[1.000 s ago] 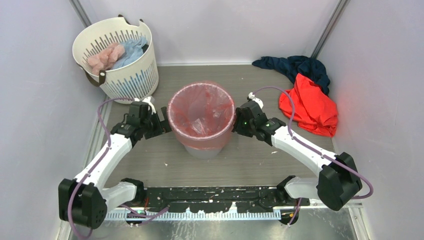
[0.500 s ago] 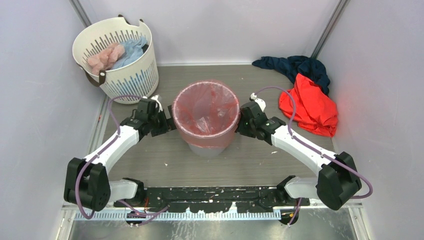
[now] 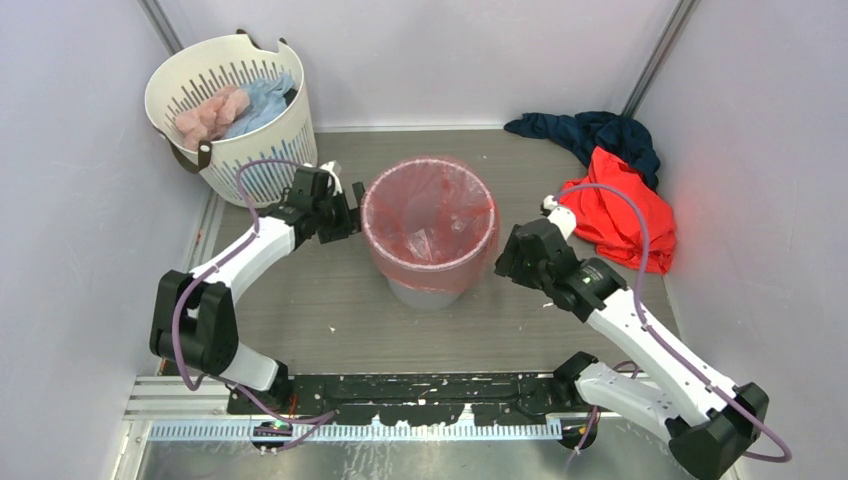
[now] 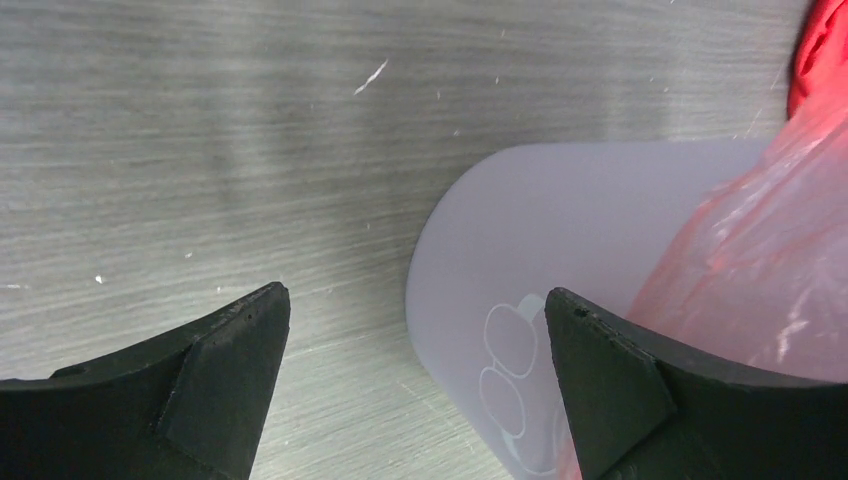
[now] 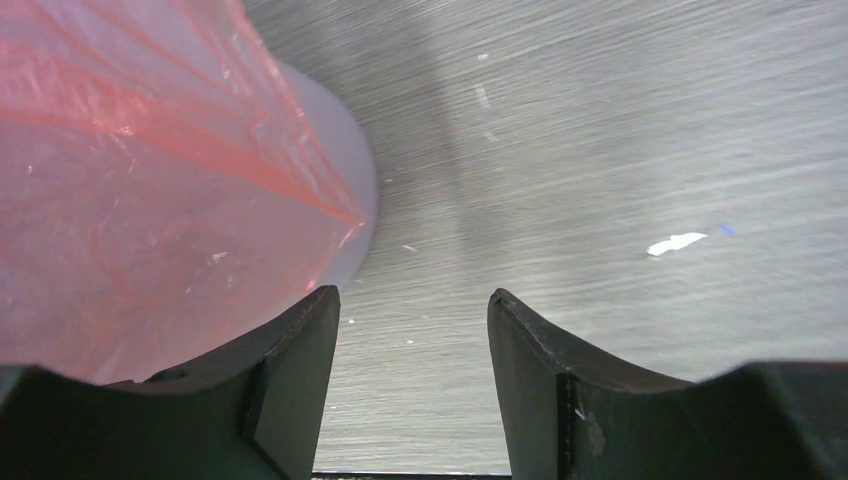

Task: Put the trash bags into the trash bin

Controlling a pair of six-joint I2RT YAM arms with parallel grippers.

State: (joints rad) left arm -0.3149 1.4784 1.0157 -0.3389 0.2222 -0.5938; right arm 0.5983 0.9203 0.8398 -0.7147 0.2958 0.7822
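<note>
Pink bag (image 5: 130,200) (binned) beside right gripper (image 5: 412,305).

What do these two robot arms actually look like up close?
Both the left arm and the right arm are slim white tubes linked by chunky black joints. A thin purple cable loops along each one. Each arm ends in black, wedge-shaped jaws with flat inner faces. No lettering shows.

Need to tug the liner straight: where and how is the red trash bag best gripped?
Pinch the loose skirt of the trash bag folded down outside the trash bin, coming in level from the side: there the film seems to flare off the smooth tapered wall.
</note>
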